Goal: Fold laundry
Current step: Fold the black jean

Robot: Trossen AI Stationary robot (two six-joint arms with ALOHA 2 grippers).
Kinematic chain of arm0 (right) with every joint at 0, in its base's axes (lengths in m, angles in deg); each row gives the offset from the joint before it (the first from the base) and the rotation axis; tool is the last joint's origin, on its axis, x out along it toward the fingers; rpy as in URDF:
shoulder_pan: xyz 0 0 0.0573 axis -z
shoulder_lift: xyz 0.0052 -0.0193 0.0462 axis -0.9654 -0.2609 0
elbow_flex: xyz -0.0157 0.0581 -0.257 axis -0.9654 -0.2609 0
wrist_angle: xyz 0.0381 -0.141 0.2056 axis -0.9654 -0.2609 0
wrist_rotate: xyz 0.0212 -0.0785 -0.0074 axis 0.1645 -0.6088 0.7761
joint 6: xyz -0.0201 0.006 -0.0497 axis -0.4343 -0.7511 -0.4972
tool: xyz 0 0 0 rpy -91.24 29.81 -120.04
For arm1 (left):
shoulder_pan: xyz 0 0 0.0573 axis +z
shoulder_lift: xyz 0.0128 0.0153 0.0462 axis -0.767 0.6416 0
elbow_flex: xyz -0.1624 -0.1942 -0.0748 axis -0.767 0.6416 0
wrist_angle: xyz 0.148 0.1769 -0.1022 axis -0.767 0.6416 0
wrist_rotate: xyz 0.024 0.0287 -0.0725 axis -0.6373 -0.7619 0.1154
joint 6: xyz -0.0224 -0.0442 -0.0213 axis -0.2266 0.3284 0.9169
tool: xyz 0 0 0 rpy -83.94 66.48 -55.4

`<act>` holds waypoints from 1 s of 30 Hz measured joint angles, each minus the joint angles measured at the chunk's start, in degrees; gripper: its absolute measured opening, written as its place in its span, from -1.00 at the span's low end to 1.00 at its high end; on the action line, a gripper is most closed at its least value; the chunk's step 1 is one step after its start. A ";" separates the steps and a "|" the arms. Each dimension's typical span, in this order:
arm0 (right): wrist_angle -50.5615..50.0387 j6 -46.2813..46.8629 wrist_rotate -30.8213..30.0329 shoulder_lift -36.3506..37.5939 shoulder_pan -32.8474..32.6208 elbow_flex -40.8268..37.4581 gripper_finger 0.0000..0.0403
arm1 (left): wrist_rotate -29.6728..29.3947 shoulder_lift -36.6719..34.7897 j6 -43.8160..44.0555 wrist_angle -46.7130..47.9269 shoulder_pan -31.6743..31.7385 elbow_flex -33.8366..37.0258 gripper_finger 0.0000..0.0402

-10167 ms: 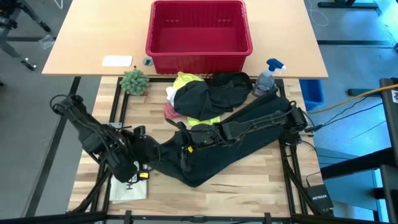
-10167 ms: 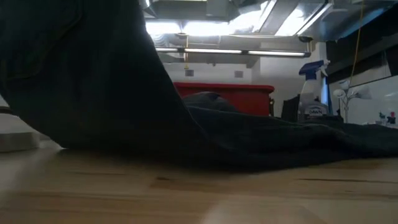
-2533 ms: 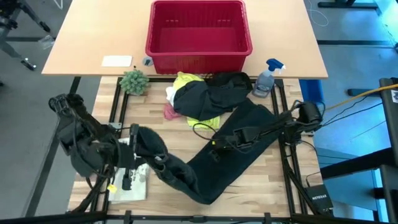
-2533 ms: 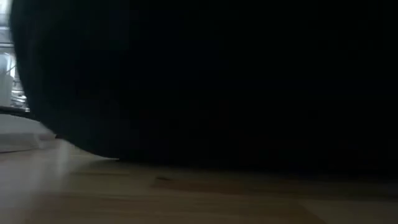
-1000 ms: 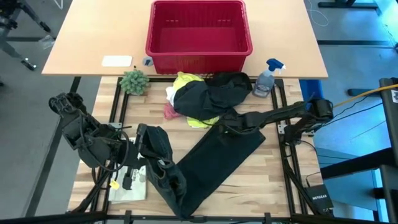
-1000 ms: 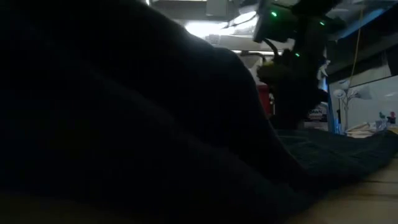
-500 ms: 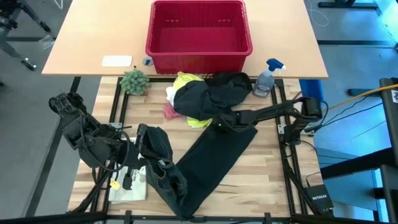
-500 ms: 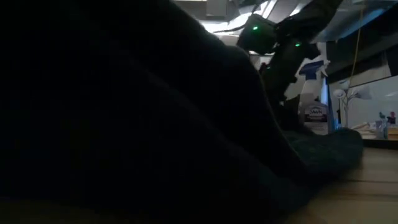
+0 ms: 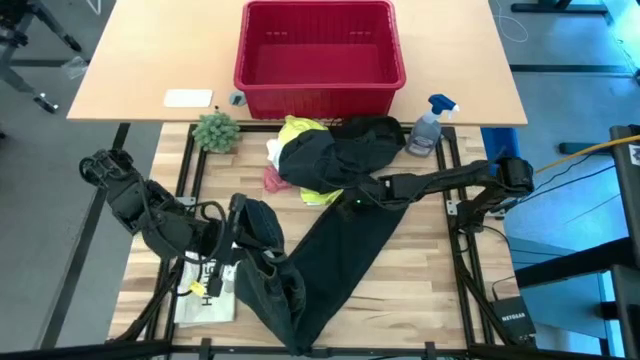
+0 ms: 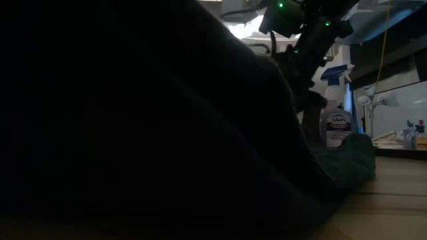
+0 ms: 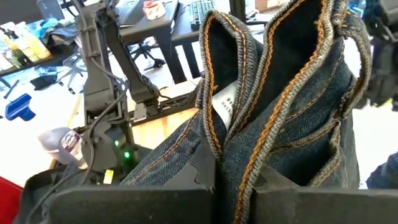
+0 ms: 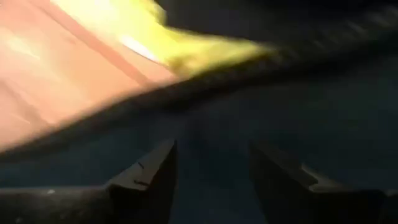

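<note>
The dark denim trousers (image 9: 340, 250) lie slantwise across the wooden table, from the clothes pile toward the near edge. In the low view they fill most of the picture (image 10: 133, 133). My left gripper (image 9: 237, 215) is shut on their waist end at the table's left. My right gripper (image 9: 357, 201) stands open over the far leg end, with dark cloth below its fingers (image 12: 211, 168). Behind it lies a pile: the yellow T-shirt (image 9: 300, 130), a second dark garment (image 9: 345, 150), the pink cloth (image 9: 272, 180) and the white cloth (image 9: 275, 150). My left gripper pinches the bunched waistband (image 11: 249, 93) between its two fingers, several layers together, coming from the table's left and slanting a little downward. The waist end stands raised off the table and the legs trail down onto it. Whether my right gripper touches the leg end, I cannot tell.
A flat white printed item (image 9: 205, 295) lies under the left arm. A small green plant (image 9: 216, 130) and a spray bottle (image 9: 428, 125) stand at the back of the wooden table. The red basket (image 9: 318, 55) sits on the table behind.
My right gripper has come down and tipped over the far leg end. That end has drawn in toward the table's left and now lies narrower. The waist end stays raised in my left gripper.
</note>
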 joint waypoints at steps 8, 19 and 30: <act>-5.26 1.12 -6.70 5.75 -2.94 -0.83 -0.10 | 6.23 1.04 -2.29 -0.76 5.43 0.34 -0.99; -21.08 4.30 -14.42 22.66 -7.24 -0.83 -0.10 | 17.91 5.51 -12.12 -7.56 19.32 0.41 -0.99; -35.76 7.61 -20.73 33.81 -8.68 -0.89 -0.10 | 31.12 16.07 -15.10 -15.83 34.83 0.41 -0.99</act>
